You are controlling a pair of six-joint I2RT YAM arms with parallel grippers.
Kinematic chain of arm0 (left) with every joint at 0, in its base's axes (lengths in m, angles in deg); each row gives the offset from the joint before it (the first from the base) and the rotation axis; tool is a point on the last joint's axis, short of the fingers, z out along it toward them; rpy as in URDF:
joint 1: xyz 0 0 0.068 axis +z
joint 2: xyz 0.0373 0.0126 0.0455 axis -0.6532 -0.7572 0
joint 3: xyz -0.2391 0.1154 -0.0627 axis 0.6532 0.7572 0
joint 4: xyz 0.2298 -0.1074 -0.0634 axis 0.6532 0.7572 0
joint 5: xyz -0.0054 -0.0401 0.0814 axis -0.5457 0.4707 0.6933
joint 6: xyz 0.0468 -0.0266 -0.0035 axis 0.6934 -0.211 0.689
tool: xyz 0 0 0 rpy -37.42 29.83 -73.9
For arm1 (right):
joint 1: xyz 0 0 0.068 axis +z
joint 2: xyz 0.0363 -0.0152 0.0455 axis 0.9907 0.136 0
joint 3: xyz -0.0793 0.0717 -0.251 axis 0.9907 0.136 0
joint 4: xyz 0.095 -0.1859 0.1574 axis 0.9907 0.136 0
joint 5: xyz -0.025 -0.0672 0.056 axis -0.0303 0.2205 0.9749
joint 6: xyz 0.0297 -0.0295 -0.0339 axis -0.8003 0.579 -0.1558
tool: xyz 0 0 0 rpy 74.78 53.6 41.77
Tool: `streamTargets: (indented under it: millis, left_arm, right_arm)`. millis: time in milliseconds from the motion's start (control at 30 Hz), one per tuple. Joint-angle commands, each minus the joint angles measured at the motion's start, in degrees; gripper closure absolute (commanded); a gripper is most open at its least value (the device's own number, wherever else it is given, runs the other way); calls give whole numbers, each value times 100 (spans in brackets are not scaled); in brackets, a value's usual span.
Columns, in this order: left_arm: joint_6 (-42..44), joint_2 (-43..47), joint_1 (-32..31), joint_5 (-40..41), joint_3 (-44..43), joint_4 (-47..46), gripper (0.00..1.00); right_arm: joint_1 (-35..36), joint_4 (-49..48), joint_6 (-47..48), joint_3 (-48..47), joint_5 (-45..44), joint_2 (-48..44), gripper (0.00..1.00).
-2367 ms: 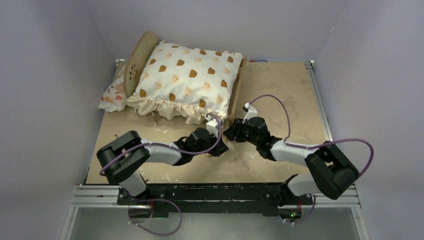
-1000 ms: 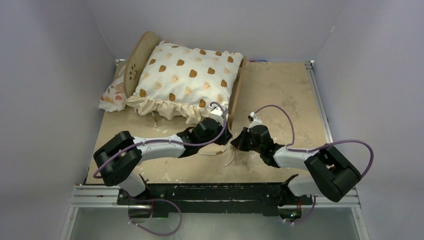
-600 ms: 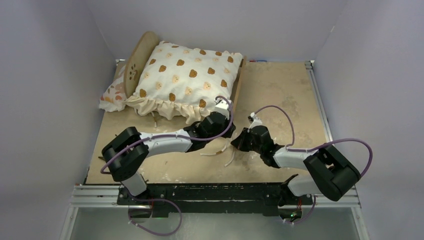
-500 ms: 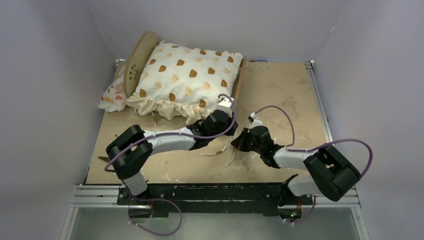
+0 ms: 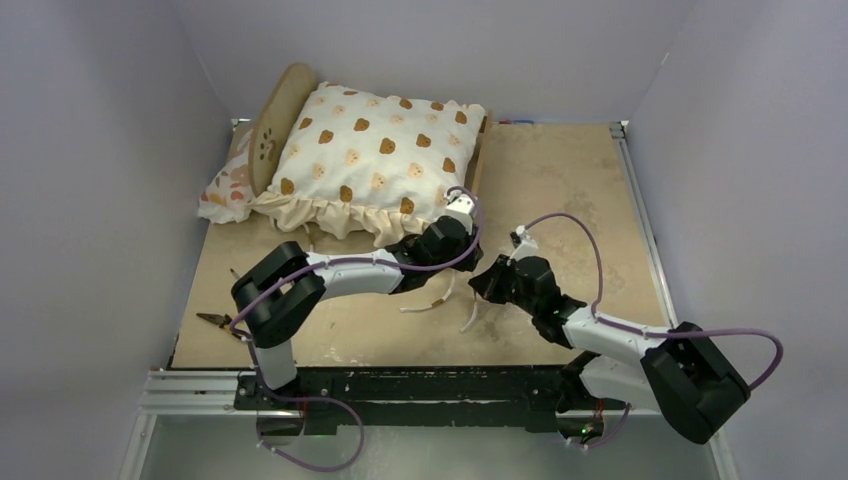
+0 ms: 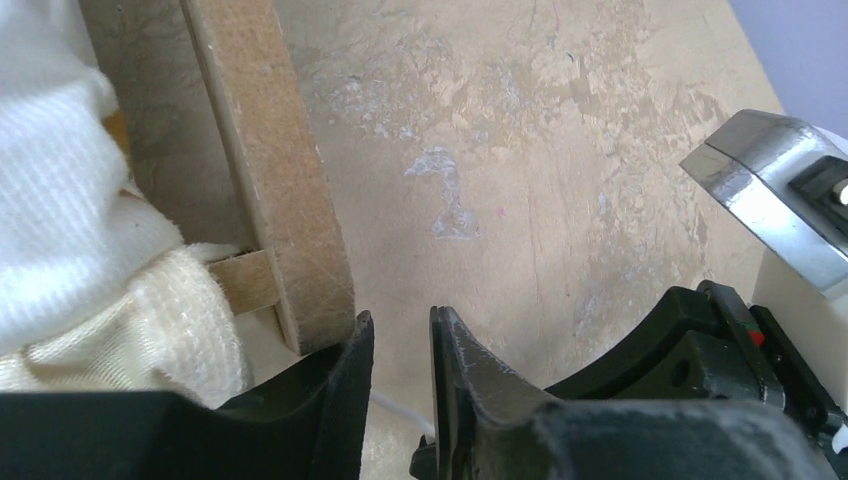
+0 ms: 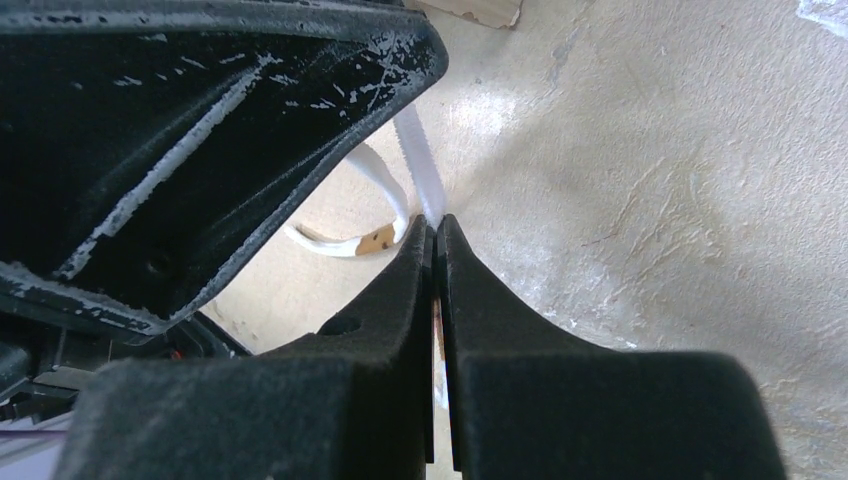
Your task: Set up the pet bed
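Left gripper [image 6: 401, 322] nearer pet bed [image 6: 265, 160] corner — right gripper [image 7: 432, 228] pinches ribbon [image 7: 418, 165]

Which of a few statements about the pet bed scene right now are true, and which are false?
1. The right gripper is shut on a white strap. True.
2. The bear-print cushion lies apart from the pet bed. False: it lies on the bed.
3. The left gripper is at a corner of the bed's wooden frame. True.
4. The floral pillow sits on top of the cushion. False: it lies on the other side of the headboard.
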Motion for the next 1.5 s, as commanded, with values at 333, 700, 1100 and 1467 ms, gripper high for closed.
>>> streamTargets:
  millis: [333, 700, 1100, 1467]
  left_arm:
    - [264, 1366, -314, 566, 256, 213, 60]
    - [-171, 1620, -467, 1137, 886, 733, 60]
    - [-529, 573, -467, 1074, 994, -31, 64]
    - [-251, 628, -625, 126, -9, -22, 100]
  right_arm:
    - [7, 41, 140, 100, 140, 449, 100]
    - [7, -35, 141, 119, 116, 539, 100]
    - [2, -81, 126, 170, 107, 506, 100]
    - [7, -346, 80, 233, 163, 838, 100]
